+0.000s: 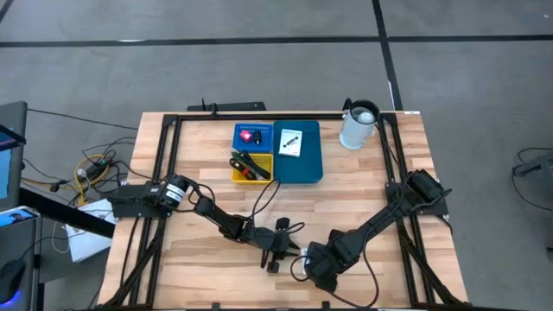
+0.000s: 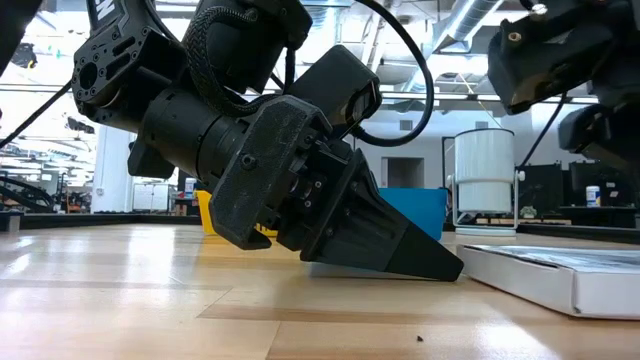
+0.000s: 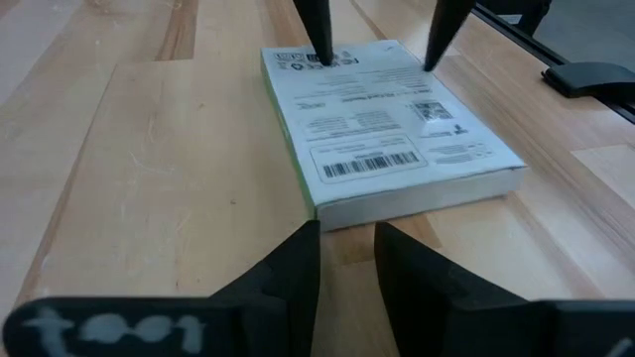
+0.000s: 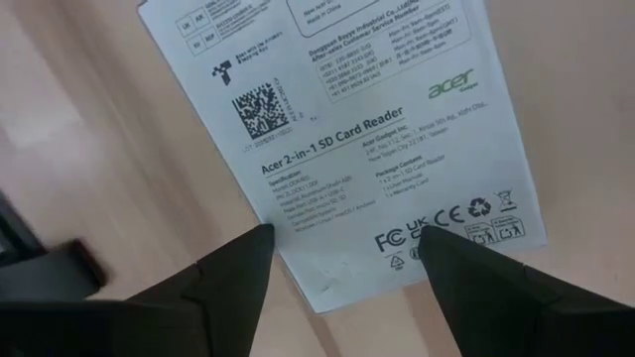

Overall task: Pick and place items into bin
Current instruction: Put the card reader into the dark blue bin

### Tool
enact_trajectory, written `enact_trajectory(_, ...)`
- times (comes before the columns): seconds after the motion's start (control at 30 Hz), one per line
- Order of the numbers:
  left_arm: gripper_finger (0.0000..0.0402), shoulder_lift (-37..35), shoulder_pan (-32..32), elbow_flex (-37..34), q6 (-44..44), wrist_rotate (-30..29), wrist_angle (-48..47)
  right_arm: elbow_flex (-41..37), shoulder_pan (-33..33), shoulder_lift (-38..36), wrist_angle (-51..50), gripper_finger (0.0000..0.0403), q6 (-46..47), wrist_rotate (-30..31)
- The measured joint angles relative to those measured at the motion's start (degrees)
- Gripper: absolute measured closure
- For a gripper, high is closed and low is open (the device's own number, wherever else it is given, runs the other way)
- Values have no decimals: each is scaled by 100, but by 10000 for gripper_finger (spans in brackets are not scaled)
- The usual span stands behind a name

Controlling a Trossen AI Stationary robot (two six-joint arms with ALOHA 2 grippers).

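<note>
A white printed box lies flat on the table's near middle, also seen in the low view and the right wrist view. My left gripper lies low on the table with its fingertips at the box's short end; only a narrow gap parts them. My right gripper is open and points down over the box's other end. Farther off, the bin holds a red piece, a white card and pen-like tools. My left gripper has its fingertips right at the box's short end face, coming level along the table; I cannot tell whether they touch it. My right gripper's fingertips stand on or just over the printed top face near its far end, from above; I cannot tell whether they touch.
A white jug stands at the far right beside the bin. Black frame rails run along the table's sides and far edge. A black piece lies on the wood beside the box. Bare wood spreads left of the grippers.
</note>
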Motion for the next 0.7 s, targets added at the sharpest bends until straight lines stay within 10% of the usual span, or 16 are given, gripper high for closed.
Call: enact_trajectory(0.7,307,0,2,-2,4,3,0,343,-116,211,-130,142,-1037,-397)
